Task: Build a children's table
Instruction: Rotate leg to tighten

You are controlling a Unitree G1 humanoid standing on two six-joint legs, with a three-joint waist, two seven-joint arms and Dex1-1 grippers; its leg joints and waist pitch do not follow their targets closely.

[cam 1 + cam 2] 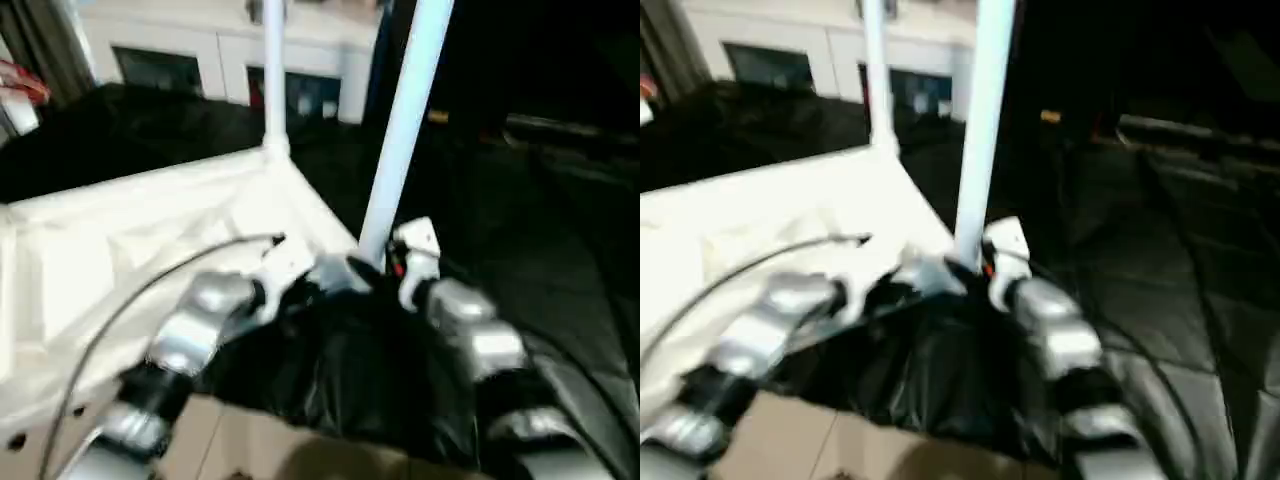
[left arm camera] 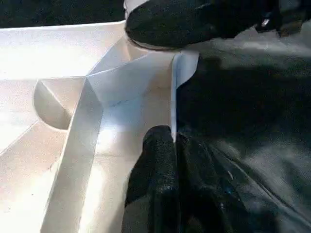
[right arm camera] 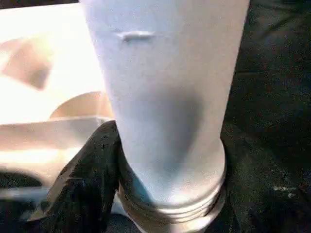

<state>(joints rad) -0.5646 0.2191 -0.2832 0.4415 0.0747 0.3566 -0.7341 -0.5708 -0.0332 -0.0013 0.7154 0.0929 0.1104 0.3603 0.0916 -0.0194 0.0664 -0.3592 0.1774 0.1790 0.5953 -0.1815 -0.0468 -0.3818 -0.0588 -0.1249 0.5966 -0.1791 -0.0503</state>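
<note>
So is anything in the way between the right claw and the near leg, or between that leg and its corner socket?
Nothing visible. The right claw is already around the near leg at its threaded base, which stands upright at the tabletop corner.

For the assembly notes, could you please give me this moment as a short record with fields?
tabletop: white, underside up, on a black sheet
far leg: upright in the far corner
near leg: standing tilted at the near corner, threaded base showing
left claw: shut on the tabletop's side wall
right claw: around the near leg's base
background: white cabinet with glass doors
</note>
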